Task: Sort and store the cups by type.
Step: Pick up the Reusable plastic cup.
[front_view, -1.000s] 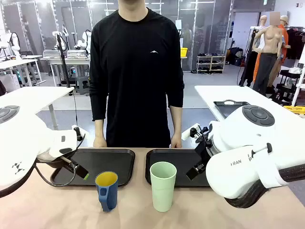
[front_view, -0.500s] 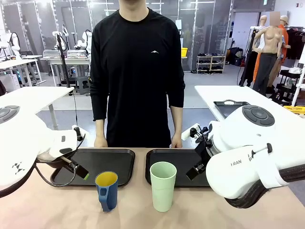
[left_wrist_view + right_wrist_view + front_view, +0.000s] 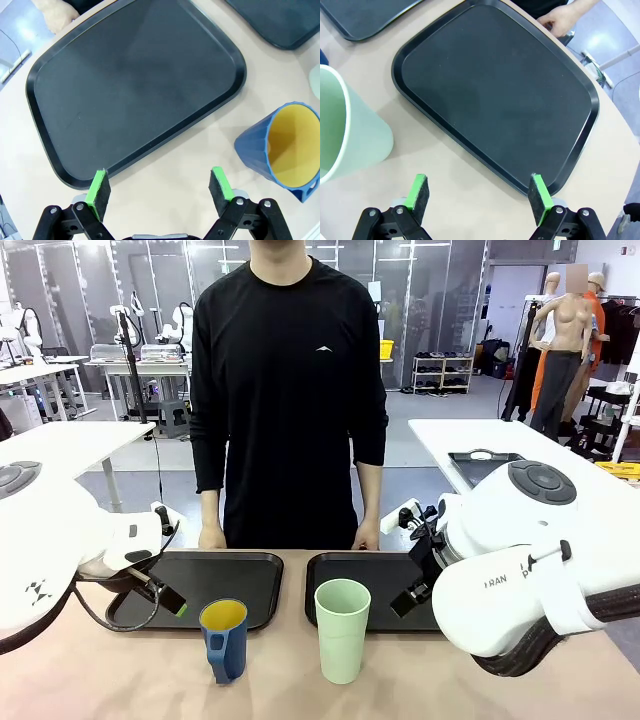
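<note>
Nothing stored yet | blue mug (image 3: 224,640), mint tumbler (image 3: 341,632) on table, beside left tray (image 3: 235,575), right tray (image 3: 375,570) | left gripper (image 3: 159,188), right gripper (image 3: 479,193): fingers apart, holding nothing

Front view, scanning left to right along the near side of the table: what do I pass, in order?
Left gripper → blue mug → green tumbler → right gripper

A lab hall, shown by white workbenches (image 3: 60,445), glass partition walls (image 3: 430,290) and a low shelf (image 3: 442,372).
</note>
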{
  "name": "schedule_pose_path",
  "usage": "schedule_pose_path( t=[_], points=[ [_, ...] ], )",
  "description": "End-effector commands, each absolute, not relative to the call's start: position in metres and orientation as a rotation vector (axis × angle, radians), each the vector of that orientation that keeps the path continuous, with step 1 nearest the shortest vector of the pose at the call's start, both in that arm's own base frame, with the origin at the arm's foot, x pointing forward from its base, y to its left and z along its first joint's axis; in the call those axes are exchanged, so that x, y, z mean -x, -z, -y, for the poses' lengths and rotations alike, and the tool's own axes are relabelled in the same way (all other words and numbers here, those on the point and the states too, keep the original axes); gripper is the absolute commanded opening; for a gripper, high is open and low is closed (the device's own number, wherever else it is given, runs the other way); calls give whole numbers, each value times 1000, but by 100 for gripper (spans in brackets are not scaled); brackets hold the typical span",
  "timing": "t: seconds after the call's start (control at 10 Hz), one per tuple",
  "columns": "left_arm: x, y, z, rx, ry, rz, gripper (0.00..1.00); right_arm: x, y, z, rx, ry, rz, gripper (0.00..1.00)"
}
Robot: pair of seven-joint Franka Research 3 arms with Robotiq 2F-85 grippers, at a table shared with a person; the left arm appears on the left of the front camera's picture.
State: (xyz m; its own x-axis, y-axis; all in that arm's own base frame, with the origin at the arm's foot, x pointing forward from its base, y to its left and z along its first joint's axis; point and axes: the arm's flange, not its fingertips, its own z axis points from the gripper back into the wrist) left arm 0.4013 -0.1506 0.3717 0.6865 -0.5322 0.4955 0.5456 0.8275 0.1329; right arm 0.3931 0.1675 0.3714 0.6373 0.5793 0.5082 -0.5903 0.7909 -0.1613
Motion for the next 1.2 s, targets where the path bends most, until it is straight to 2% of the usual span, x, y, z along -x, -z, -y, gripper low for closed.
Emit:
schedule_pose_path(
  t=[0.0, 0.8, 1.1],
  points=[
    [-401, -372, 150, 26, 603, 547, 100, -393, -371, -167, -22, -665, 573, 100],
    [-401, -372, 151, 26, 603, 547, 100, -393, -371, -168, -21, -668, 573, 100],
    [-378, -420, 160, -133, 522, 602, 100, -365, -422, -182, 114, -546, 609, 100]
  ],
)
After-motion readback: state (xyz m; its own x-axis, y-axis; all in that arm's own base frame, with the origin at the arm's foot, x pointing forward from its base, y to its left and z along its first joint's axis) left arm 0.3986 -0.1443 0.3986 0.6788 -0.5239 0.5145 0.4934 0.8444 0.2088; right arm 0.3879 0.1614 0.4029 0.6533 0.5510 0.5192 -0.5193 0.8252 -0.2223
